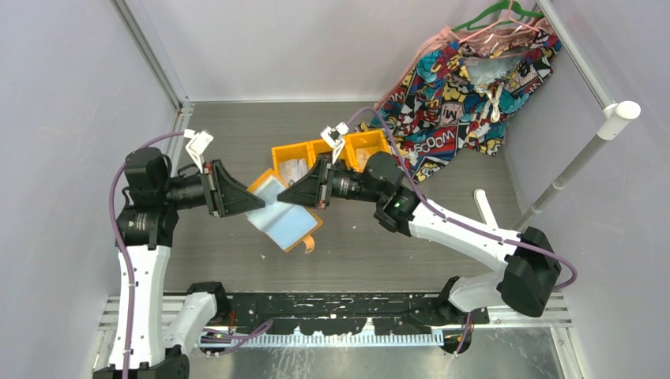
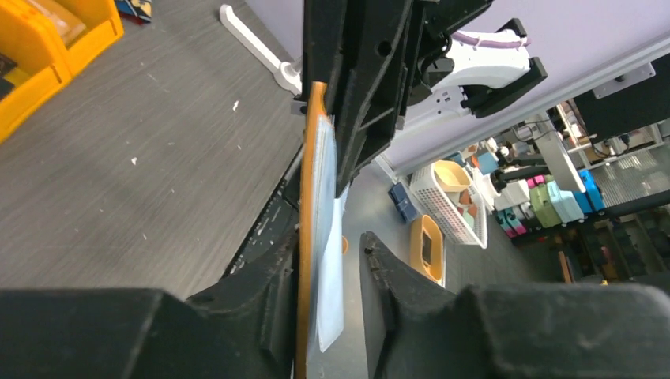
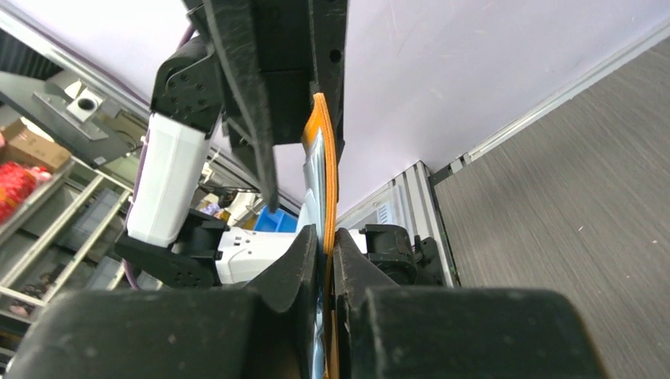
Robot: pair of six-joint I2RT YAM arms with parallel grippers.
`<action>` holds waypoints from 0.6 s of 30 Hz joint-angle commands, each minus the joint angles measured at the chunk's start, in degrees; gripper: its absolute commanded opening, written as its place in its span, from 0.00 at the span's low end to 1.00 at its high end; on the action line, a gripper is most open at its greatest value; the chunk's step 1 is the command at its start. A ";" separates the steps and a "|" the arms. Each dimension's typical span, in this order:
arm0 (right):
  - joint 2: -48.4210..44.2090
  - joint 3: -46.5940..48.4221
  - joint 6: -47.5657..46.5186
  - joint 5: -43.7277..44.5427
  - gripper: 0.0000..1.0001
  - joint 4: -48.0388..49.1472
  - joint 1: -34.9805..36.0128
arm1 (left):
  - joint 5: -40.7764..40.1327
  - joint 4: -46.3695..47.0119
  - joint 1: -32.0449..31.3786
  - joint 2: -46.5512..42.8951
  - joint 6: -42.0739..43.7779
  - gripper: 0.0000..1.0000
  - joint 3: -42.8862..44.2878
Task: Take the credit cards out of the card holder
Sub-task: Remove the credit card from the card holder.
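The card holder (image 1: pixel 286 217), an orange folder with pale blue see-through pockets, hangs open above the table between both grippers, its small orange tab (image 1: pixel 310 243) at the lower corner. My right gripper (image 1: pixel 287 194) is shut on its upper right edge; the right wrist view shows both fingers pressed on the orange cover (image 3: pixel 329 181), gripper (image 3: pixel 326 234). My left gripper (image 1: pixel 258 202) straddles the left edge and is open. In the left wrist view one finger touches the orange cover (image 2: pixel 307 205), while the other stands clear of the pale pocket (image 2: pixel 330 268), gripper (image 2: pixel 330 243). No credit cards show.
Orange bin trays (image 1: pixel 336 152) holding pale items stand just behind the holder. A colourful printed garment (image 1: pixel 466 87) on hangers fills the back right corner. A white pole (image 1: pixel 581 158) leans at the right wall, with a white bracket (image 1: pixel 486 209) on the table.
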 commanded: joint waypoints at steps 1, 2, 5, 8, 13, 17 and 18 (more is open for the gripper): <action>-2.89 -0.34 -4.38 -3.34 0.09 -1.38 -0.21 | 5.60 6.39 2.22 1.30 -7.78 0.27 3.50; -3.21 -0.30 -4.85 -3.38 0.09 -2.01 -0.27 | 6.47 6.46 3.20 1.66 -8.75 0.25 3.62; -3.73 -0.11 -6.16 -3.39 0.09 -4.31 -0.29 | 9.20 8.37 5.77 2.34 -11.97 0.24 4.16; -3.71 -0.04 -6.68 -3.61 0.09 -5.19 -0.29 | 10.10 8.49 6.41 2.29 -12.76 0.21 4.37; -2.88 1.17 -6.05 -3.77 0.10 -5.12 -0.29 | 8.06 7.97 6.44 -1.31 -9.66 0.14 1.86; -2.13 3.25 -6.31 -4.63 0.10 -6.57 -0.33 | 11.56 7.27 6.44 -5.96 -2.75 0.43 -1.87; -2.03 3.58 -6.40 -4.89 0.10 -6.79 -0.31 | 11.78 7.20 6.46 -6.82 -0.94 0.48 -2.69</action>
